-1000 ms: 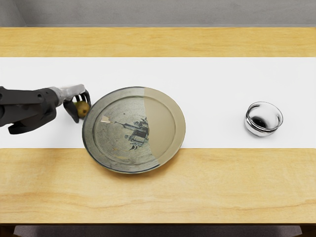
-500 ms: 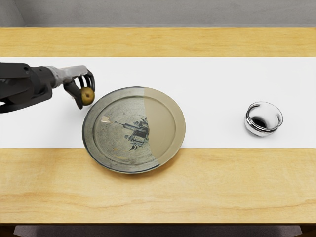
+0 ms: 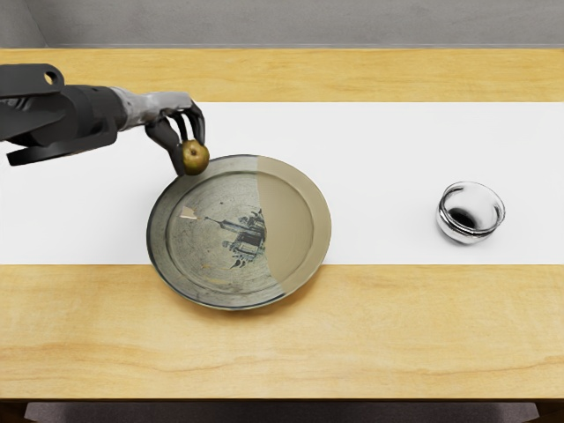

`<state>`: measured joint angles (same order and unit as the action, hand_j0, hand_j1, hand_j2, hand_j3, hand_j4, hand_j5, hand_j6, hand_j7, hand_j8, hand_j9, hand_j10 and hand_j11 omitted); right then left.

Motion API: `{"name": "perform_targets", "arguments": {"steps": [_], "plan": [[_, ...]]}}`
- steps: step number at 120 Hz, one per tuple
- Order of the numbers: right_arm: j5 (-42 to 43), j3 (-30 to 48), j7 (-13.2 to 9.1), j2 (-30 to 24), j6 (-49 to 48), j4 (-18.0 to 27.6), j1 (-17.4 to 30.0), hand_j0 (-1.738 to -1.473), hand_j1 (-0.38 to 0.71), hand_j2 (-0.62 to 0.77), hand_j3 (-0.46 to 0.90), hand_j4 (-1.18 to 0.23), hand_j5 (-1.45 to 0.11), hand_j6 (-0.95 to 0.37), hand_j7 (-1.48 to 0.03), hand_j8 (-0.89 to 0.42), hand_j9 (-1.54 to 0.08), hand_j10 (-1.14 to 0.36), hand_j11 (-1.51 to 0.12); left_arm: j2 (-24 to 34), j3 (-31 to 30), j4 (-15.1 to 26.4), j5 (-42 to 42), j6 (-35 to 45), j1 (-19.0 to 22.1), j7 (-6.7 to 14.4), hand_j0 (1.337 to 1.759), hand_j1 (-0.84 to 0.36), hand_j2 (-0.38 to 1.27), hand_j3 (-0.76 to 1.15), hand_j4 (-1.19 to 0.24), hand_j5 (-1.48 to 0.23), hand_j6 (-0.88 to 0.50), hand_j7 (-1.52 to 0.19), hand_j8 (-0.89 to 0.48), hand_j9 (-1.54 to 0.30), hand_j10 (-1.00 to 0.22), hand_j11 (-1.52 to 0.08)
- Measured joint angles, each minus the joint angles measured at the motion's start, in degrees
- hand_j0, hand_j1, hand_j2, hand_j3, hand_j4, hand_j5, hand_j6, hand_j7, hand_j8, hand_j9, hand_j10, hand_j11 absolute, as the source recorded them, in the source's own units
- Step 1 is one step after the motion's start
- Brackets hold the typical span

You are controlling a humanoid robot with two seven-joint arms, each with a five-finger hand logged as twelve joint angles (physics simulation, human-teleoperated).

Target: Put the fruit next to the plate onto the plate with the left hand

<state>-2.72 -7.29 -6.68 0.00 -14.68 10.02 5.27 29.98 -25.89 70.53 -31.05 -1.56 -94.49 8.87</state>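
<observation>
A small yellow-green fruit (image 3: 195,157) hangs in the air, held by my left hand (image 3: 182,137), whose dark fingers are curled around it from above. It is over the far left rim of the round metallic plate (image 3: 291,229), which lies on the white runner and has a dark picture in its middle. The left arm reaches in from the left edge of the head view. My right arm is out of view.
A small shiny glass bowl (image 3: 471,212) stands on the white runner (image 3: 388,159) to the right of the plate. Bare wooden table (image 3: 282,335) shows along the near and far sides of the runner.
My left hand has lifted the fruit off the runner beside the plate and carried it up and to the right, as far as the plate's far left rim.
</observation>
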Motion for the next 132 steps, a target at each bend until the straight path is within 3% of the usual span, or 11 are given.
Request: {"name": "perform_targets", "arguments": {"steps": [35,36,47,54,73,93,107,132], "plan": [[0.00,0.00,0.00,0.00,0.00,0.00,0.00,-1.658,-0.33,0.00,0.00,-0.02,-0.02,-0.02,-0.02,-0.02,-0.02,-0.02,-0.02,-3.60,1.52,0.08,0.90,-0.60,-1.31,1.21,1.655,-0.47,0.84,0.00,-0.77,-1.11,-0.40,-1.08,-0.58,-1.08,-0.80,-1.08],[0.00,0.00,0.00,0.00,0.00,0.00,0.00,-1.658,-0.33,0.00,0.00,-0.02,-0.02,-0.02,-0.02,-0.02,-0.02,-0.02,-0.02,-3.69,1.54,0.08,0.92,-0.59,-1.31,1.22,1.656,-0.46,0.74,0.00,-0.77,-1.11,-0.40,-1.08,-0.58,-1.07,-0.81,-1.07],[0.00,0.00,0.00,0.00,0.00,0.00,0.00,-1.658,-0.33,0.00,0.00,-0.02,-0.02,-0.02,-0.02,-0.02,-0.02,-0.02,-0.02,-4.88,1.64,0.07,1.43,-0.53,-1.23,1.28,1.656,-0.46,0.73,0.00,-0.78,-1.10,-0.43,-1.07,-0.65,-1.07,-0.81,-1.07],[0.00,0.00,0.00,0.00,0.00,0.00,0.00,-1.658,-0.33,0.00,0.00,-0.02,-0.02,-0.02,-0.02,-0.02,-0.02,-0.02,-0.02,-5.10,1.68,0.06,1.85,-0.46,-1.23,1.28,1.657,-0.48,0.59,0.00,-0.77,-1.07,-0.51,-1.05,-0.68,-1.05,-0.79,-1.05],[0.00,0.00,0.00,0.00,0.00,0.00,0.00,-1.658,-0.33,0.00,0.00,-0.02,-0.02,-0.02,-0.02,-0.02,-0.02,-0.02,-0.02,-5.37,3.06,0.05,5.39,-0.32,-0.79,0.83,1.657,-0.07,0.28,0.00,-0.39,-0.53,-0.27,-0.52,-0.34,-0.52,-0.40,-0.52],[0.01,0.00,0.00,0.00,0.00,0.00,0.00,-1.658,-0.33,0.00,0.00,-0.02,-0.02,-0.02,-0.02,-0.02,-0.02,-0.02,-0.02,-4.55,5.45,0.02,6.68,-0.37,-0.08,0.73,1.658,0.16,0.12,0.00,-0.18,-0.24,-0.12,-0.24,-0.16,-0.24,-0.18,-0.24],[0.00,0.00,0.00,0.00,0.00,0.00,0.00,-1.658,-0.33,0.00,0.00,-0.02,-0.02,-0.02,-0.02,-0.02,-0.02,-0.02,-0.02,2.08,11.13,0.01,12.82,-1.84,3.34,0.71,1.658,0.24,0.07,0.00,-0.10,-0.14,-0.07,-0.14,-0.09,-0.14,-0.11,-0.14],[0.00,0.00,0.00,0.00,0.00,0.00,0.00,-1.658,-0.33,0.00,0.00,-0.02,-0.02,-0.02,-0.02,-0.02,-0.02,-0.02,-0.02,20.71,26.16,0.04,29.86,-26.27,17.56,1.05,1.658,0.30,0.03,0.00,-0.04,-0.06,-0.03,-0.06,-0.04,-0.06,-0.04,-0.06]]}}
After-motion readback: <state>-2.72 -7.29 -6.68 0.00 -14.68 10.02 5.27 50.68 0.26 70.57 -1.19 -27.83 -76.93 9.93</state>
